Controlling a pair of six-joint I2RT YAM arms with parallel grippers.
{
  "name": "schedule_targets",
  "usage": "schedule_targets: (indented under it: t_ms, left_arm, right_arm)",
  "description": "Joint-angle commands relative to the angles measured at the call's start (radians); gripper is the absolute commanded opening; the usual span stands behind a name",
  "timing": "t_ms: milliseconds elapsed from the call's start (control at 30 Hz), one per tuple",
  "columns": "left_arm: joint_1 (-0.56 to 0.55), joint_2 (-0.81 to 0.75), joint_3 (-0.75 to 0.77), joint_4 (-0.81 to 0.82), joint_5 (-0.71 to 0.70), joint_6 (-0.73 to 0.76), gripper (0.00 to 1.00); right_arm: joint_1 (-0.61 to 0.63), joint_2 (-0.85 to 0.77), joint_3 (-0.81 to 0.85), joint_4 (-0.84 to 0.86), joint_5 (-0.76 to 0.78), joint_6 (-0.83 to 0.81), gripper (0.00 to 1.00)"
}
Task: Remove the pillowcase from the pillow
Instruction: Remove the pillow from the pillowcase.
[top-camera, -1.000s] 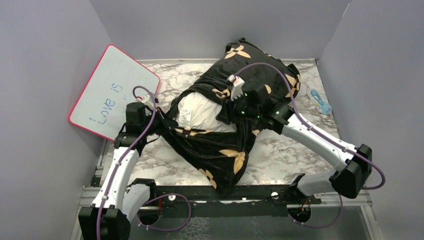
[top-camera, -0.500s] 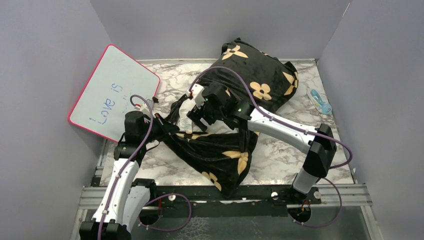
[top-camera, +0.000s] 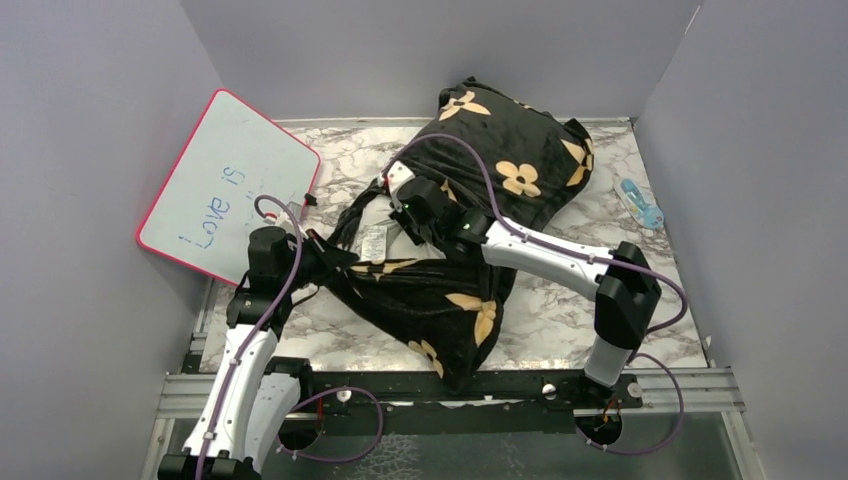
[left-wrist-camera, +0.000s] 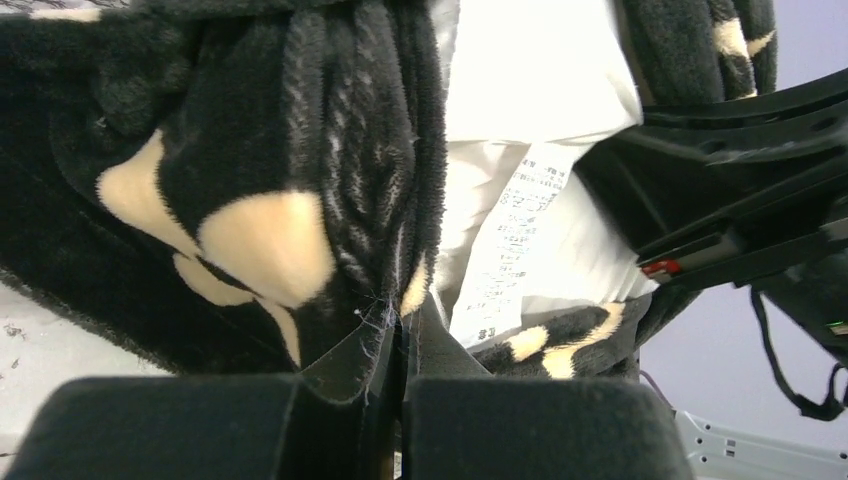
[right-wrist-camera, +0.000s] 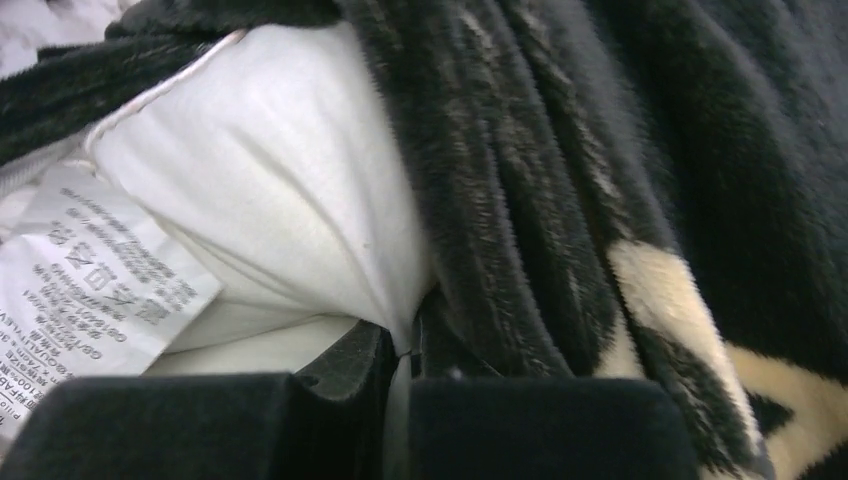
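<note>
Swung left in the last second, off the covered middle and over to the open mouth of the pillowcase. Now pinched shut there with the right gripper on a fold of the pillow, just beside the printed tag. Nipped tight with the left gripper on the pillowcase hem, at the near-left side of the same opening, unchanged.

Lying on the marble table, between the leaning whiteboard and a small blue object well off to the right. Mostly still sheathed, with only a patch of white showing at the mouth (far end fully inside the black velvet).

Soft and light by the look of it, both parts: squashy filling, plush cover likely to cling and drag rather than slide. Best held at edges: hem for the cover, a bunched corner or seam for the cushion, never the tag, too flimsy. Probably calls for drawing the two grips apart, slowly, watching for either pinch slipping off thin fabric.
</note>
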Motion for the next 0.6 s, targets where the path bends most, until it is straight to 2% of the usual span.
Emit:
schedule_targets:
  t_ms: [0, 167, 367, 567]
  left_arm:
    - [-0.002, -0.033, 0.025, -0.193, -0.092, 0.009, 0.0]
    - [-0.003, -0.027, 0.046, -0.286, -0.207, 0.021, 0.0]
    - [-0.003, 0.015, 0.058, -0.283, -0.231, 0.023, 0.0]
    - [-0.002, 0.095, 0.074, -0.242, -0.214, 0.06, 0.0]
  right_arm:
    - [-0.154, -0.113, 0.036, -0.064, 0.175, 0.148, 0.01]
    - [-0.313, -0.304, -0.023, -0.052, 0.014, 0.253, 0.01]
    - [-0.329, -0.389, -0.1, -0.111, -0.019, 0.291, 0.0]
    - [-0.337, -0.441, -0.136, -0.114, -0.157, 0.384, 0.01]
